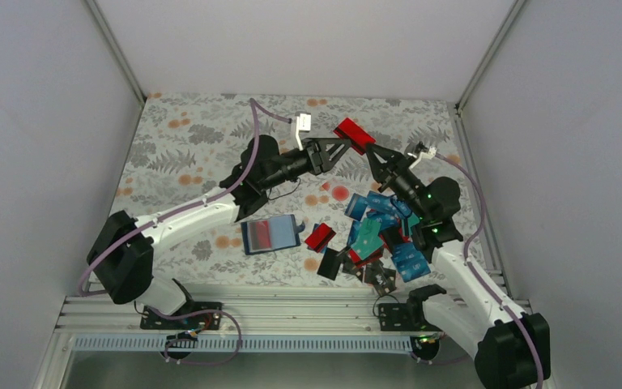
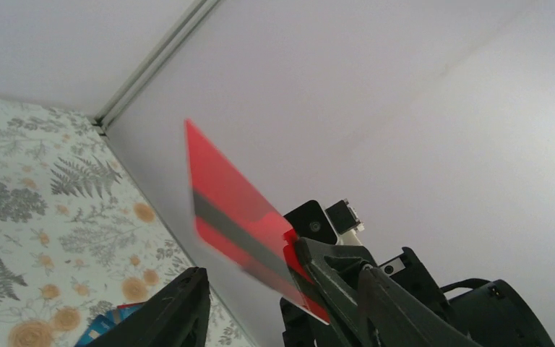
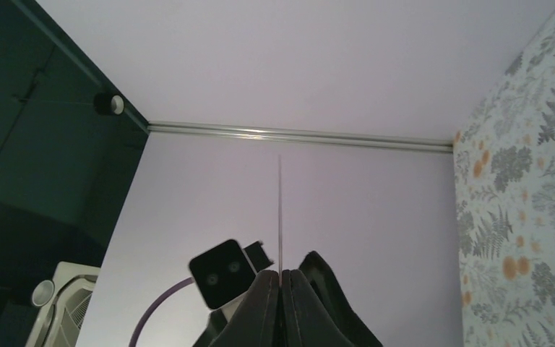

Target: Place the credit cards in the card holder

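Observation:
My right gripper (image 1: 370, 151) is shut on a red credit card (image 1: 353, 134) and holds it high above the table's far middle. In the right wrist view the card (image 3: 280, 210) shows edge-on as a thin line rising from the closed gripper (image 3: 280, 273). My left gripper (image 1: 342, 146) faces it, open, with the card (image 2: 235, 210) between its spread jaws (image 2: 274, 289). The navy card holder (image 1: 271, 234) lies on the cloth near the front centre and shows a reddish face. A pile of blue, teal, red and black credit cards (image 1: 381, 231) lies to its right.
A flowered cloth (image 1: 186, 146) covers the table. White walls close in the left, back and right sides. A loose red card (image 1: 320, 237) and a black card (image 1: 330, 263) lie between the holder and the pile. An aluminium rail (image 1: 291, 312) runs along the front edge.

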